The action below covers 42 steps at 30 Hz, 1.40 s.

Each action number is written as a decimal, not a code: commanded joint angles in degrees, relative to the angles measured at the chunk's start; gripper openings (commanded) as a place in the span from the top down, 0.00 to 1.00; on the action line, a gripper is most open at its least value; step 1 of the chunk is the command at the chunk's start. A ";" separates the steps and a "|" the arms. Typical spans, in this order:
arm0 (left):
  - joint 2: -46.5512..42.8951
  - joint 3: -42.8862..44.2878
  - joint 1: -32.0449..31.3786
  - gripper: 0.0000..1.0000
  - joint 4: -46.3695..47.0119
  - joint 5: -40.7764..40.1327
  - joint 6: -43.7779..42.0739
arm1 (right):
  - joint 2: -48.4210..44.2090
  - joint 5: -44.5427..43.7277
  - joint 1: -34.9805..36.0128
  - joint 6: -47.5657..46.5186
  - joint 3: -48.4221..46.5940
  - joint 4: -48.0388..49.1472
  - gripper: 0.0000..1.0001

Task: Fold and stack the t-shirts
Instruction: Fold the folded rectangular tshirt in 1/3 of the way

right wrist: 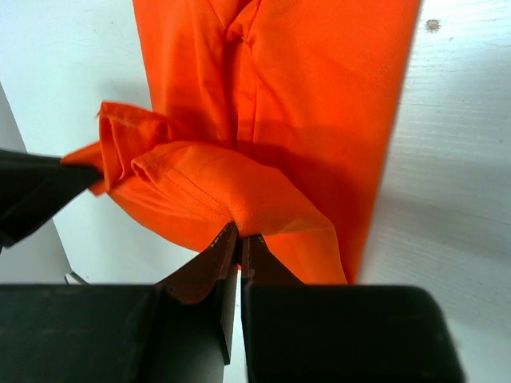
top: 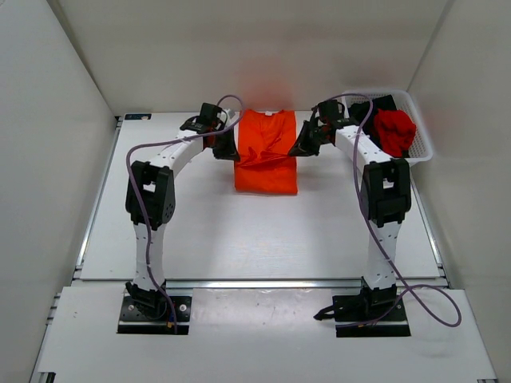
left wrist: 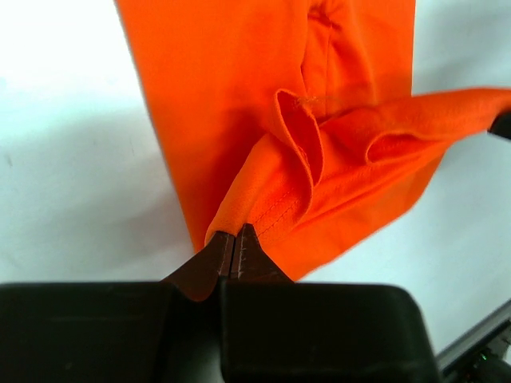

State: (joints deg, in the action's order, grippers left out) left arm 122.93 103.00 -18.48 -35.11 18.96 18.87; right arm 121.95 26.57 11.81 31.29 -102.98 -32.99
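Observation:
The orange t-shirt (top: 266, 152) lies as a long folded strip at the far middle of the table. My left gripper (top: 226, 148) is shut on its left hem corner (left wrist: 263, 203) and my right gripper (top: 304, 144) is shut on its right hem corner (right wrist: 239, 199). Both hold that edge lifted over the strip. The red t-shirt (top: 394, 130) and the black t-shirt (top: 369, 108) lie crumpled in the white mesh basket (top: 423, 132) at the far right.
White walls close in the table on the left, back and right. The basket stands just behind my right arm's elbow. Purple cables loop along both arms.

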 commanded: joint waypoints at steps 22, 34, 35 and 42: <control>7.06 11.95 0.11 0.30 5.23 -7.80 -5.95 | 13.22 0.16 -4.26 -0.17 -22.59 -4.25 0.54; -10.33 -8.57 3.37 0.39 3.57 1.07 -9.63 | -8.91 2.43 -3.73 0.34 15.83 5.01 0.50; -10.61 -9.91 2.23 0.43 3.13 1.17 -10.17 | -10.66 2.26 -3.73 1.22 19.62 6.44 0.51; -11.49 -19.94 -1.20 0.46 6.45 3.36 -9.22 | -11.40 2.79 -1.18 1.76 25.90 11.38 0.48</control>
State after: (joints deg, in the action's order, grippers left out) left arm 112.75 85.25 -18.24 -30.94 19.42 9.47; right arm 111.66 28.25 9.32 32.58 -76.23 -27.55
